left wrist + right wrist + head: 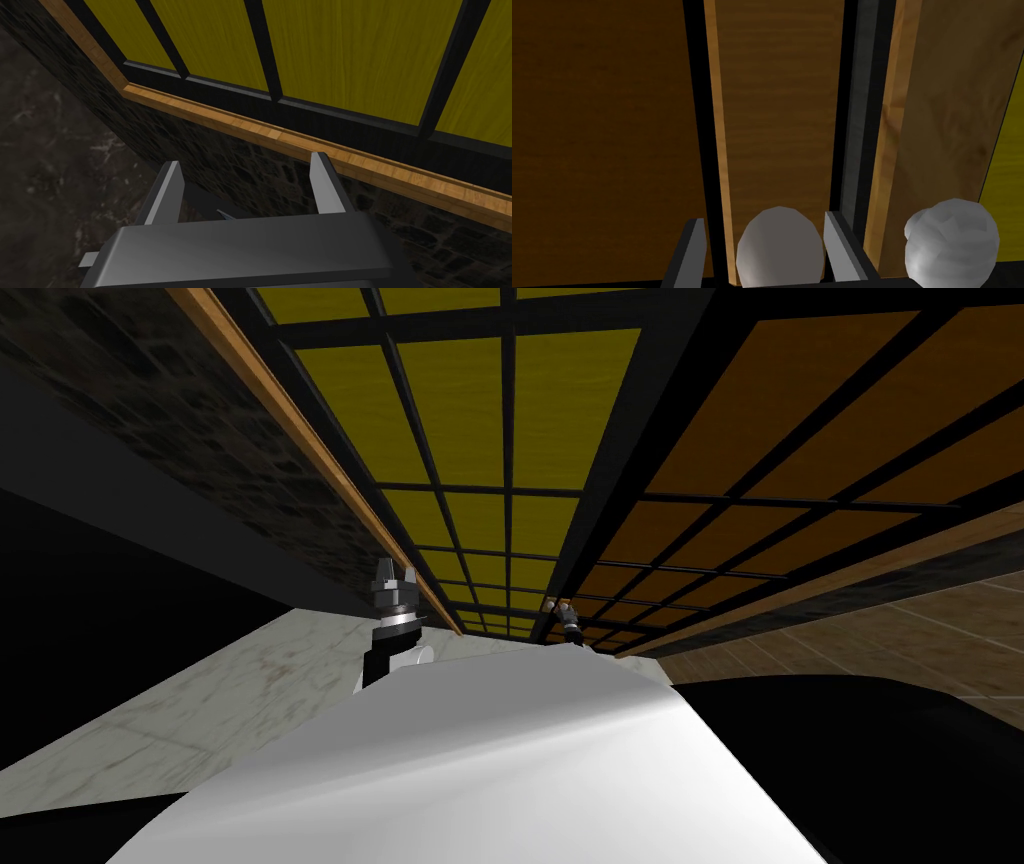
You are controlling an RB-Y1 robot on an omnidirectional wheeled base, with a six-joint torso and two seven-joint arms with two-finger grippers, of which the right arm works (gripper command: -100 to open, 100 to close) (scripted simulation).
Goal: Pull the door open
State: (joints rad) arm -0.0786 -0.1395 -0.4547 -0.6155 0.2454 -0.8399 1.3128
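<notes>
Two grey fingers of the right end effector stand apart around a pale round knob. One finger is against the knob's side and the other is clear of it, so nothing is gripped yet. The knob sits on the wooden edge strip of the brown-panelled door, which stands close in front of the robot, right of the yellow panels. A second knob sits just to the right, past a dark strip.

The reach looks done. Closing on the knob and the whole pull are left, and I make out no gap at the door's edge.

The door's long axis runs upright, its black bars running up and across it. The knob juts toward the robot.

Further left, the left end effector hangs open and empty near the wooden trim.
</notes>
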